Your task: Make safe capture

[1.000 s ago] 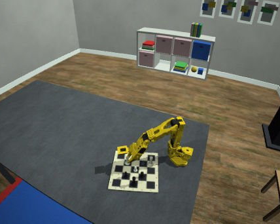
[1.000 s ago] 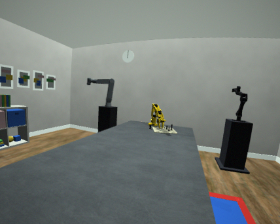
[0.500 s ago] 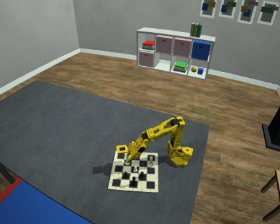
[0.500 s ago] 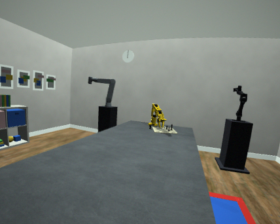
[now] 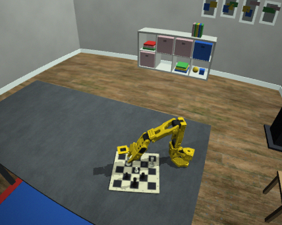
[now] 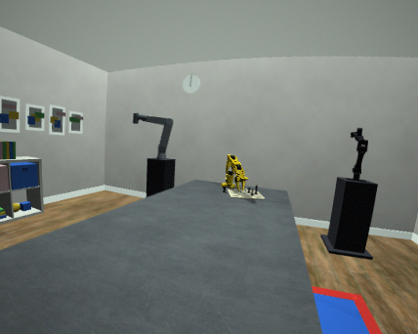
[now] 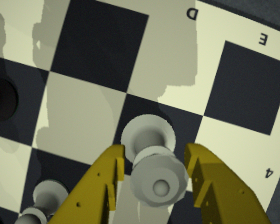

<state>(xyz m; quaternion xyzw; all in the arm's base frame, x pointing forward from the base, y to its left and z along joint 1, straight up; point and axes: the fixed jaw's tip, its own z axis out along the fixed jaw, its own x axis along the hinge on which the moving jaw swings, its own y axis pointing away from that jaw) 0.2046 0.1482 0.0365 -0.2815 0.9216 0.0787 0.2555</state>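
My gripper (image 7: 156, 159) (image 5: 129, 162) stands low over the board, its two fingers a little apart on either side of a tall white piece (image 7: 148, 131). A narrow gap shows beside the piece, and it stands upright on the dark square d4. A smaller white piece (image 5: 136, 170) (image 7: 50, 192) stands on c3. A taller white piece (image 5: 152, 161) stands toward the arm's base. Black pieces (image 5: 126, 175) (image 5: 143, 175) (image 5: 134, 182) stand upright near the board's front; one black piece (image 7: 2, 100) shows at the wrist view's left edge. The fingertips' height is hard to tell.
The light-rimmed board (image 5: 112, 184) (image 7: 278, 47) lies on the dark grey table (image 5: 73, 131) (image 6: 182, 254). The arm's yellow base (image 5: 183, 157) stands beyond the board's right side, and the arm reaches over its back part. The gripper's shadow falls left of the board.
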